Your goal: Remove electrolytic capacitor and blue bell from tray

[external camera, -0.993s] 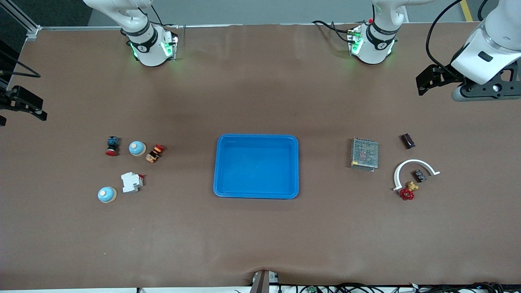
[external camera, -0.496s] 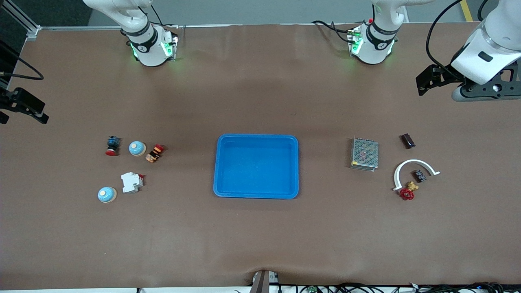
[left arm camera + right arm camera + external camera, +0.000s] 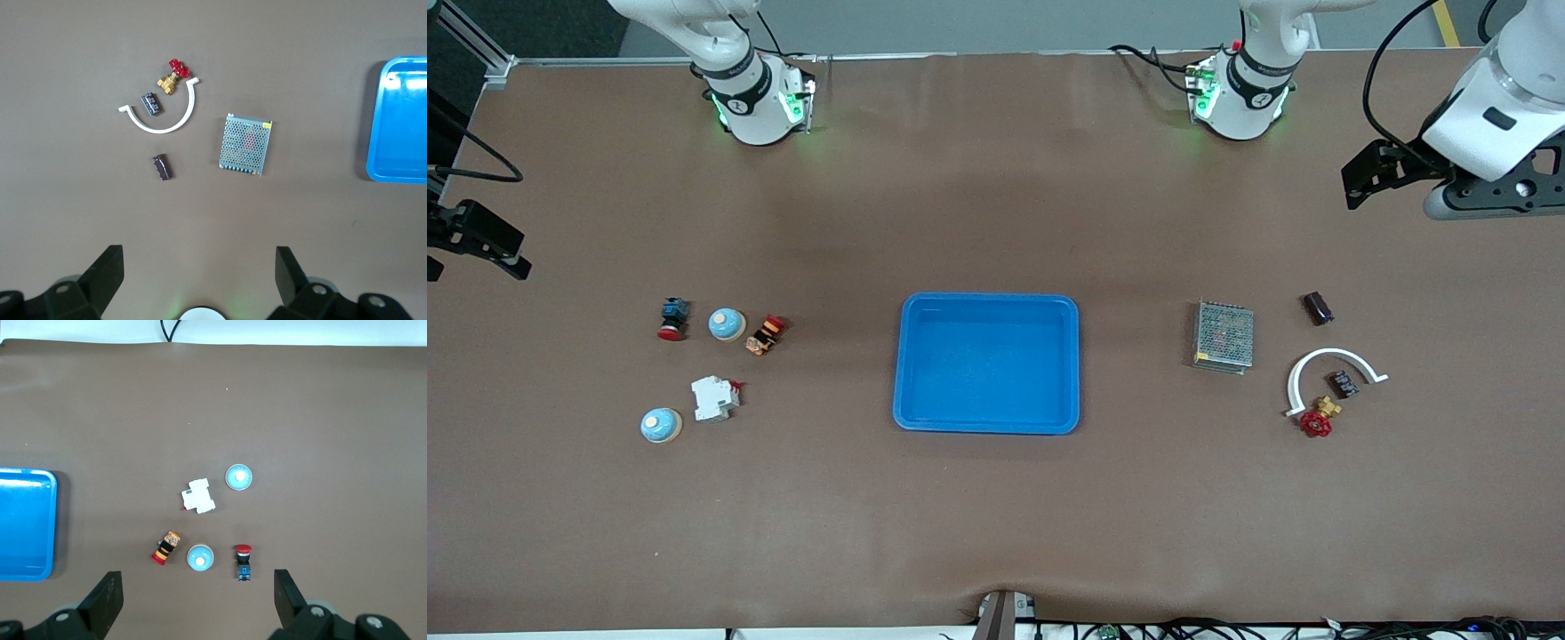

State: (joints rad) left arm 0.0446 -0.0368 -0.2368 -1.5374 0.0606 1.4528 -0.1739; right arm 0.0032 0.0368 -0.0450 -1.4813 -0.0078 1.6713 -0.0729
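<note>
Brown table's all I've got w/ the tray (image 3: 987, 363) sitting bare mid-table; cap (image 3: 1318, 307) lies at the left arm's end and both bells (image 3: 727, 324) (image 3: 661, 425) at the right arm's end, so looks done imo. Left gripper (image 3: 199, 275) and right gripper (image 3: 199, 595) both spread wide, holding nothing, parked high over their ends of the table.

Cut off and unreadable

Tray (image 3: 399, 120) clipped by both wrist views' edges; small dark part (image 3: 1344, 384) inside white arc (image 3: 1334, 360) too tiny to identify.
</note>
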